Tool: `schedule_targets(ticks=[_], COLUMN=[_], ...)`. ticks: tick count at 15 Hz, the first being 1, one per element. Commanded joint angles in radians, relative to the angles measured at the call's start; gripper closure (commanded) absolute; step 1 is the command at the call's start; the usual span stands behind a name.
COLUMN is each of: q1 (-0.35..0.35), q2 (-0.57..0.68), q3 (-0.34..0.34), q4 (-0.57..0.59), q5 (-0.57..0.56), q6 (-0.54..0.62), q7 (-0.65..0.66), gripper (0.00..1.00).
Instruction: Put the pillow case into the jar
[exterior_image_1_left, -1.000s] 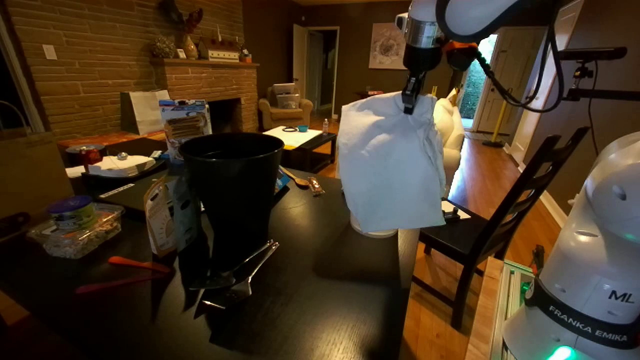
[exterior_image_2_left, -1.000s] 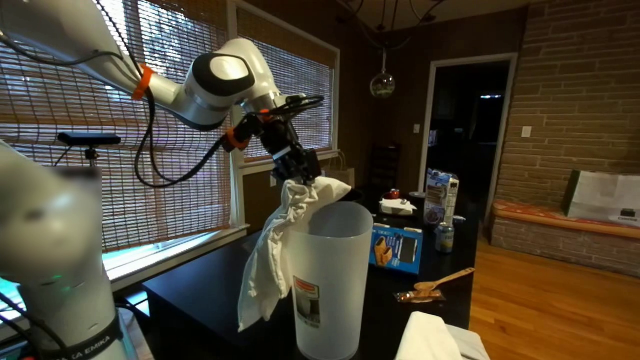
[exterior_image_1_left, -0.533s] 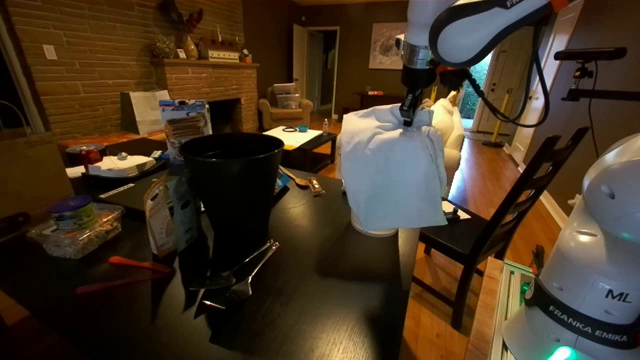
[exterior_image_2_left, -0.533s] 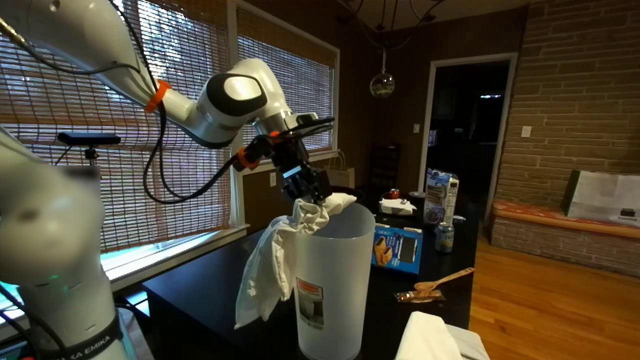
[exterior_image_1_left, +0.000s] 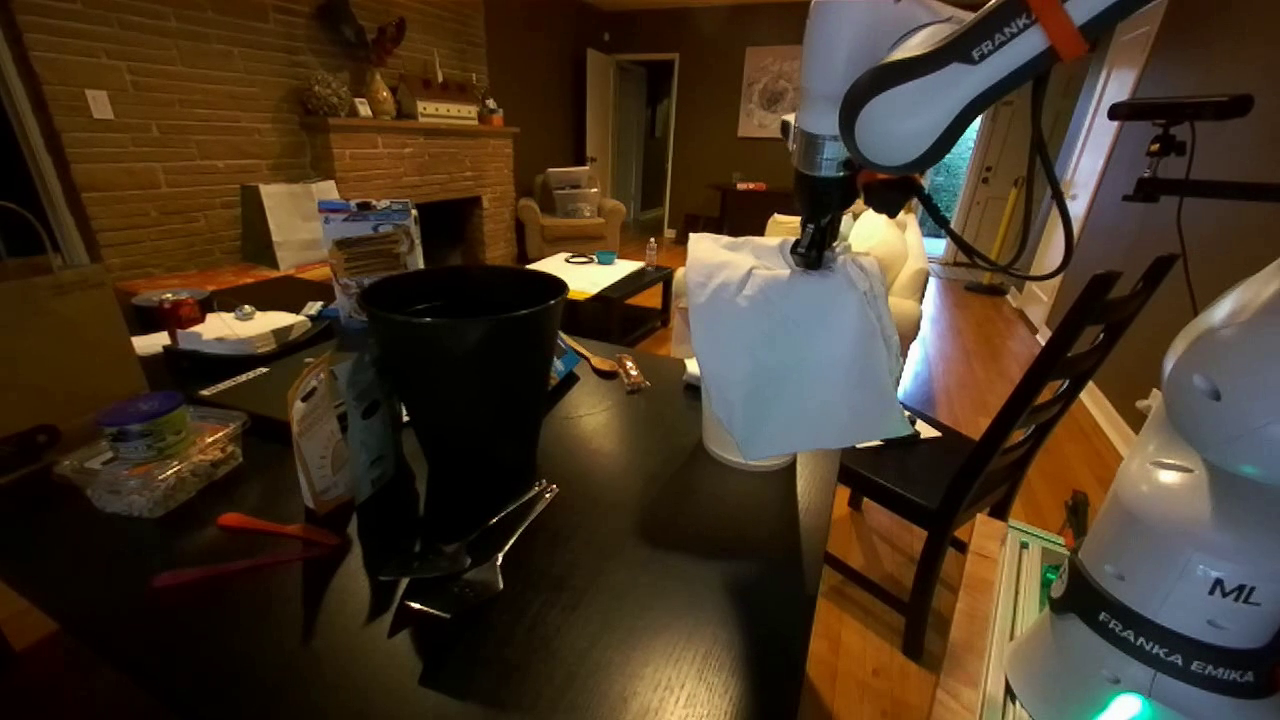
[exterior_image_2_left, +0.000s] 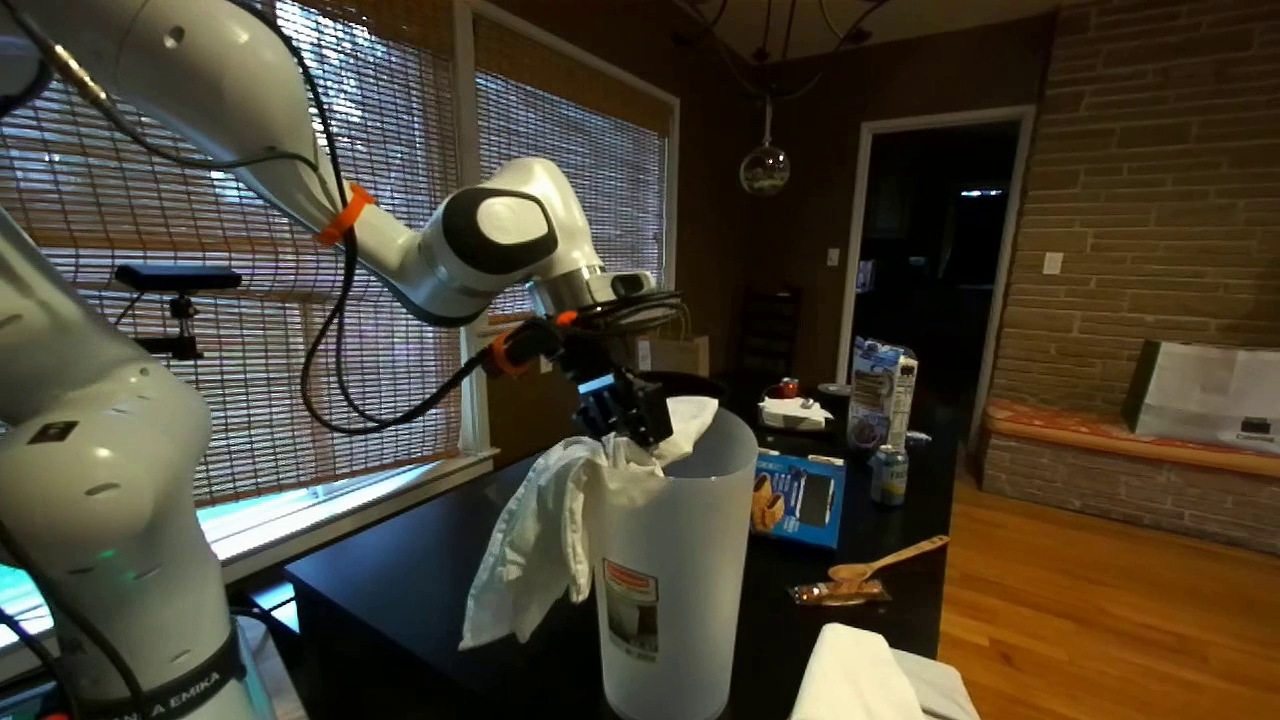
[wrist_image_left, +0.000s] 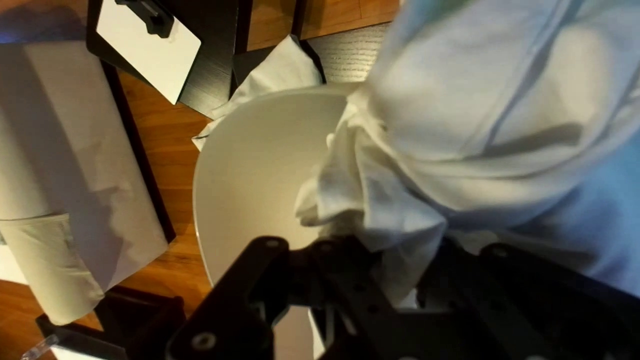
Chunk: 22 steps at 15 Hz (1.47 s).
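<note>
The pillow case (exterior_image_1_left: 790, 350) is a large white cloth, bunched at the top and hanging down. In an exterior view, part of the pillow case (exterior_image_2_left: 535, 540) drapes outside the jar (exterior_image_2_left: 680, 580), and another part lies over its mouth. The jar is upright, translucent white, on the dark table. In another exterior view the cloth hides all but the jar's lower part (exterior_image_1_left: 735, 452). My gripper (exterior_image_1_left: 810, 258) is shut on the bunched cloth at the jar's near rim, also seen in that view (exterior_image_2_left: 640, 440). In the wrist view, cloth (wrist_image_left: 480, 100) fills the gap between my fingers (wrist_image_left: 390, 250), beside the jar's open mouth (wrist_image_left: 255, 170).
A black bucket (exterior_image_1_left: 465, 400) stands on the table with metal tongs (exterior_image_1_left: 490, 560) in front. A blue box (exterior_image_2_left: 800, 500), a can (exterior_image_2_left: 888, 475) and a wooden spoon (exterior_image_2_left: 890, 560) lie beyond the jar. A folded white cloth (exterior_image_2_left: 855, 680) lies near it. A chair (exterior_image_1_left: 950, 470) stands beside the table.
My gripper has moved down with the pillow case, to the level of the jar's rim. The bunched cloth now rests on the rim. The jar has shifted slightly.
</note>
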Motion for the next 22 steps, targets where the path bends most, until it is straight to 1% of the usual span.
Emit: schedule_targets(ticks=[1, 2, 3, 4, 10, 14, 17, 22], q1=[0.003, 0.003, 0.003, 0.004, 0.001, 0.009, 0.023, 0.035], q2=[0.003, 0.003, 0.003, -0.001, 0.095, 0.132, 0.168, 0.223], q3=[-0.002, -0.002, -0.002, -0.002, -0.023, -0.032, -0.047, -0.076], q4=[0.001, 0.001, 0.001, 0.004, 0.022, 0.037, 0.048, 0.073], q5=[0.0, 0.0, 0.0, 0.003, 0.021, 0.035, 0.085, 0.226], q6=[-0.001, -0.001, 0.0, -0.003, 0.004, 0.011, 0.013, 0.027], q7=[0.0, 0.0, 0.0, 0.0, 0.002, -0.005, -0.032, -0.09], gripper=[0.89, 0.89, 0.97, 0.97, 0.97, 0.97, 0.97, 0.97])
